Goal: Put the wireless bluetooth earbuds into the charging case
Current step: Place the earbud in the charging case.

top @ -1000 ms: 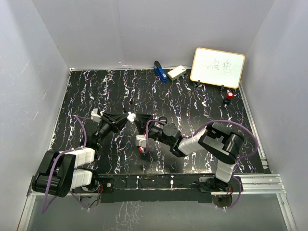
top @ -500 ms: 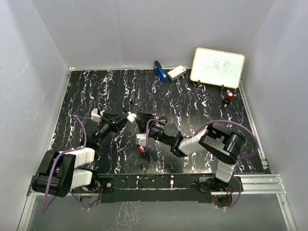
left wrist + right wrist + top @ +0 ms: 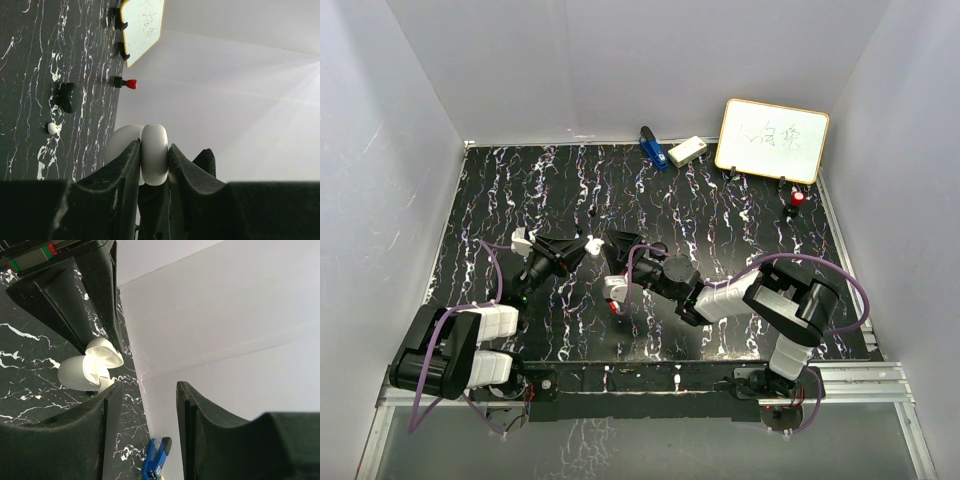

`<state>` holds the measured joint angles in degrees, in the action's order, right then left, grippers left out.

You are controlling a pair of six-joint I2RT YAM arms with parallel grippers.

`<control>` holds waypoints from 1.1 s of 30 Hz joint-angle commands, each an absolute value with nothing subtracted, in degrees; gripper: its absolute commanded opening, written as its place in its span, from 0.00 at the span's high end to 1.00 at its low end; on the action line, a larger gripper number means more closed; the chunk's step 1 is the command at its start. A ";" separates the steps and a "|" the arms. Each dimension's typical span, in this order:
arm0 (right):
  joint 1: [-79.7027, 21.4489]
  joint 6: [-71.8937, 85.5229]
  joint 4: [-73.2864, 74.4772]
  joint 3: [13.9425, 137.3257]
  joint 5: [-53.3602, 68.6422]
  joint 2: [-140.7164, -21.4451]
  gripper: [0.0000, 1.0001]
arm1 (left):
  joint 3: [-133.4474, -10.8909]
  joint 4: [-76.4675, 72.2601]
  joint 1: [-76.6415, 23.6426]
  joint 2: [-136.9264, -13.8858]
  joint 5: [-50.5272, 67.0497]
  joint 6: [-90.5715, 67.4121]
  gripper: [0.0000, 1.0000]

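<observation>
White and flipped open, the charging case (image 3: 85,371) is pinched tight in the left gripper (image 3: 154,145), its mouth facing the right gripper (image 3: 148,385), whose jaws stand partly apart with nothing between them. You should fetch what looks like one of the earbuds (image 3: 52,128) from the table (image 3: 25,75), then feed it in stem first, slowly. Both arms reach forward, raised well clear of the surface, fingertips nearly meeting mid-table.
</observation>
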<state>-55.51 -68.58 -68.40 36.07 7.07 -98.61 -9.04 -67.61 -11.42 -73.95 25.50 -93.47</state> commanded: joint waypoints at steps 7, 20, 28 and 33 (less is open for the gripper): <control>-55.96 -67.34 -70.40 37.21 7.45 -97.36 0.55 | -11.69 -69.82 -11.24 -73.04 26.05 -92.79 1.00; -55.92 -67.24 -71.24 39.17 7.12 -99.40 0.55 | -11.22 -67.64 -11.25 -69.99 26.89 -92.97 1.00; -55.98 -66.61 -71.93 40.21 6.99 -102.02 0.55 | -10.37 -66.16 -11.24 -67.61 27.24 -93.16 1.00; -55.96 -66.38 -72.25 40.26 7.04 -102.05 0.55 | -10.03 -65.66 -11.24 -67.04 27.12 -93.10 1.00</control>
